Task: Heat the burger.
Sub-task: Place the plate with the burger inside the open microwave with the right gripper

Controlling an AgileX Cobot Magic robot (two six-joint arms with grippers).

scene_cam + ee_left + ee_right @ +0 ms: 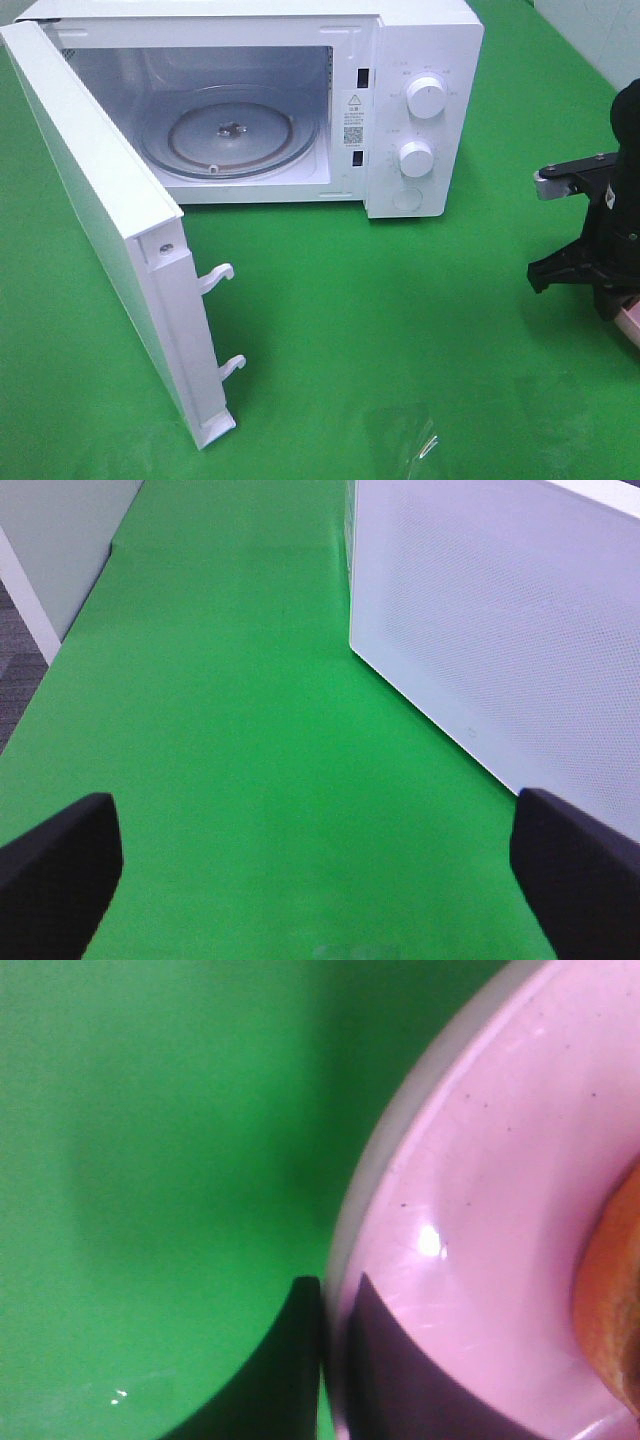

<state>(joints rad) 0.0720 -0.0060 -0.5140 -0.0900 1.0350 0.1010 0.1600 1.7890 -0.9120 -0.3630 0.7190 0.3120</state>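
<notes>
The right gripper [333,1285] pinches the plate [480,1210] rim, so the burger [612,1300] can ride along on it, at 4 o'clock from the microwave [420,60]. The door [90,180] stands open, ready for loading. The left gripper [315,820] gapes wide, empty.

The right arm [615,235] is matte black with angular brackets and a pale grey fitting [547,184]; the left gripper [315,880] has broad, rounded black fingers [55,875].

Green tabletop [400,330], pale wall [600,30], perhaps grey carpet [15,670] beyond
</notes>
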